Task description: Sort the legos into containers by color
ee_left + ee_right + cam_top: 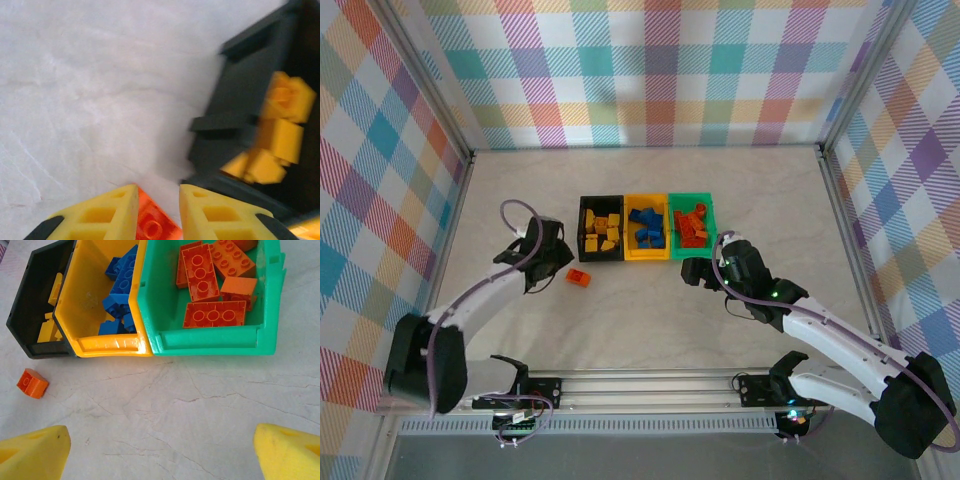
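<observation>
- The pale, marbled surface (640, 330) carries a row of three joined containers, with one loose brick lying in front of them
- The black bin (582, 230) holds yellow legos, the yellow bin (647, 257) blue ones, and the green bin (692, 197) orange-red ones; the sorting looks all but done
- The right fingers (35, 450) are spread wide and hold nothing, hovering over bare surface just in front of the green bin
- The left fingers (105, 212) are parted, near the black bin's front corner; its wrist view shows the loose brick in the gap between them, though contact cannot be told
- The lone orange-red lego (579, 277) sits on the surface just in front of the black bin, well apart from the green bin where its colour belongs
- Judged from its look, the brick is light, hard and rigid, unlikely to be harmed by a firm squeeze; its smooth plastic walls may slip or twist out under an off-centre pinch
- The best hold is likely across two opposite flat side walls, centred and low, rather than on the studded top or a corner
</observation>
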### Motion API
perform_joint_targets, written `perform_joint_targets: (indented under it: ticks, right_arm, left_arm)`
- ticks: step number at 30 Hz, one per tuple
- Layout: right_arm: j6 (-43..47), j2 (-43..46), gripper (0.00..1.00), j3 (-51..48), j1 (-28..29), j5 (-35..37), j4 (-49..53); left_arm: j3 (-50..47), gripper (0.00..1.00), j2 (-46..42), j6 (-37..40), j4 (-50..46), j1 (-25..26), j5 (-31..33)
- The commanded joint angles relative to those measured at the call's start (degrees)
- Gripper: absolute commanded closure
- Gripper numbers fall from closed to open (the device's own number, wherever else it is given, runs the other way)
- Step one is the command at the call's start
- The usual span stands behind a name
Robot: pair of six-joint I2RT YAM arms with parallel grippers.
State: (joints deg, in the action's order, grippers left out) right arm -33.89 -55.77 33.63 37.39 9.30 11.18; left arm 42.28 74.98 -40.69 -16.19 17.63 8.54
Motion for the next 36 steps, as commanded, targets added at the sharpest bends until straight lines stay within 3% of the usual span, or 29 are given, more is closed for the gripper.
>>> perform_joint_targets:
  ticks: [1,7,12,16,24,32,34,36]
  right_arm:
    - [-0.11,0.69,0.06,1.39,-0.47,-0.54,-0.50]
    - [0.20,2.80,0.06,1.59,-0.47,-0.01,1.38]
    - [0.81,3.68,0.06,1.73,-0.55,0.37,2.04]
    - [1.17,2.14,0.06,2.40,-0.56,-0.43,0.85]
    - [3.95,-8.75,0.08,5.64,0.32,-7.70,-2.52]
    - [6.49,-23.33,0.08,11.91,7.90,-12.01,-6.05]
    - [7.64,-26.73,0.07,14.02,9.89,-13.16,-6.34]
    - [8.59,-29.88,0.07,15.90,12.26,-13.57,-6.35]
  left_arm:
    - [1.10,0.72,6.86,-1.06,6.87,-1.42,-2.93]
    - [4.93,0.79,17.49,-0.61,7.55,-2.07,-0.90]
    - [2.16,0.82,18.19,-0.50,8.46,-1.99,-3.24]
    - [-3.42,0.83,14.40,-1.31,10.00,0.19,-4.86]
    - [-13.84,0.84,5.72,-8.88,13.17,11.40,-6.21]
    - [-15.81,0.82,-3.81,-15.08,10.73,24.01,-9.29]
    - [-15.63,0.77,-9.96,-15.09,6.44,24.08,-8.14]
    - [-14.47,0.63,-17.94,-13.37,-1.13,23.21,-4.53]
